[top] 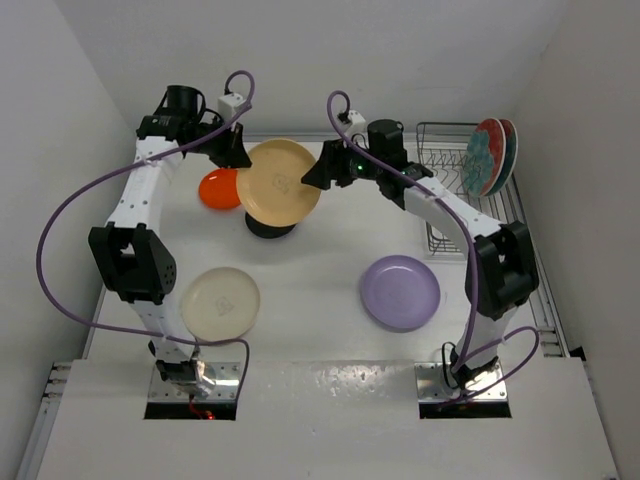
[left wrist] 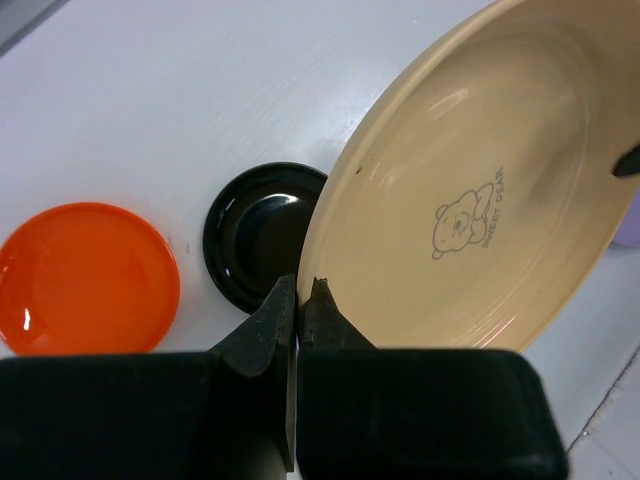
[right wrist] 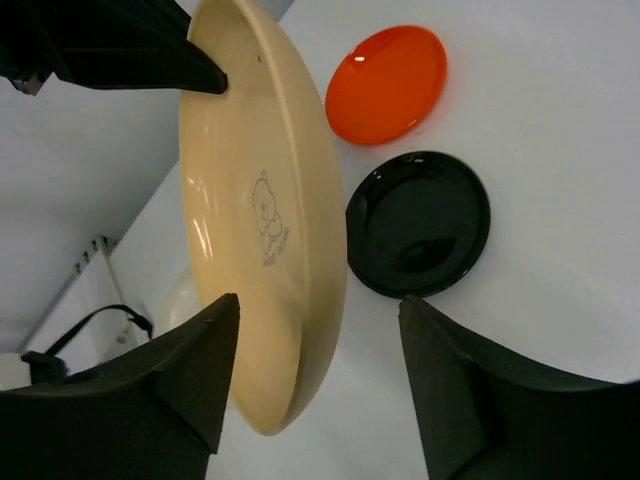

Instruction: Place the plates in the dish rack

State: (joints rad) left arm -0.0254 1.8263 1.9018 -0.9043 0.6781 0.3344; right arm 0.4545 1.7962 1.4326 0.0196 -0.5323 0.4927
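Observation:
A tan-yellow plate [top: 280, 182] with a bear drawing hangs tilted above the table, and my left gripper [top: 238, 155] is shut on its left rim. The left wrist view has the jaws of that gripper [left wrist: 300, 295] pinched on the edge of the tan plate [left wrist: 470, 200]. My right gripper [right wrist: 318, 305] is open, its fingers standing on either side of the opposite rim of the plate [right wrist: 260, 200] without touching it. A small black plate [right wrist: 420, 225] and an orange plate [right wrist: 385, 70] lie on the table below. The dish rack [top: 440, 140] at the back right holds two red and teal plates [top: 490, 155] upright.
A cream plate [top: 220, 302] lies near the left arm's base. A lavender plate [top: 400, 291] lies near the right arm. White walls close in the table at the back and on both sides.

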